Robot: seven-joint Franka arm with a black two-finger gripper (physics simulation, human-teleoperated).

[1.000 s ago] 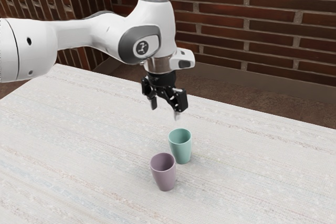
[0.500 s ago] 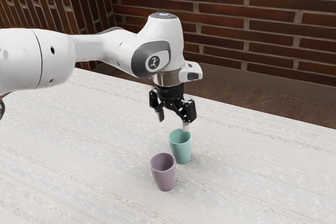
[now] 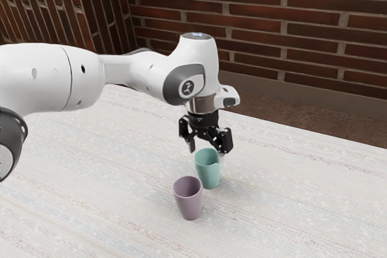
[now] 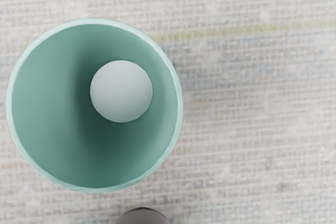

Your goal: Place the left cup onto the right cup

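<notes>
- Teal cup [image 3: 207, 173] stands upright on the table [image 3: 302, 197], just beside the purple cup [image 3: 188, 200].
- Gripper [image 3: 208, 148] points straight down just above its rim, fingers spread apart.
- Its inside shows a pale round bottom.

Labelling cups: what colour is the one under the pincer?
Teal cup; clearest in the wrist view.

The purple cup [image 3: 188, 197] stands just beside the green cup [image 3: 207, 170]; open table [image 3: 302, 203] lies elsewhere.

Gripper [image 3: 207, 149] just abv rear cup [image 3: 207, 170]; front cup [image 3: 187, 197] just beside
</notes>
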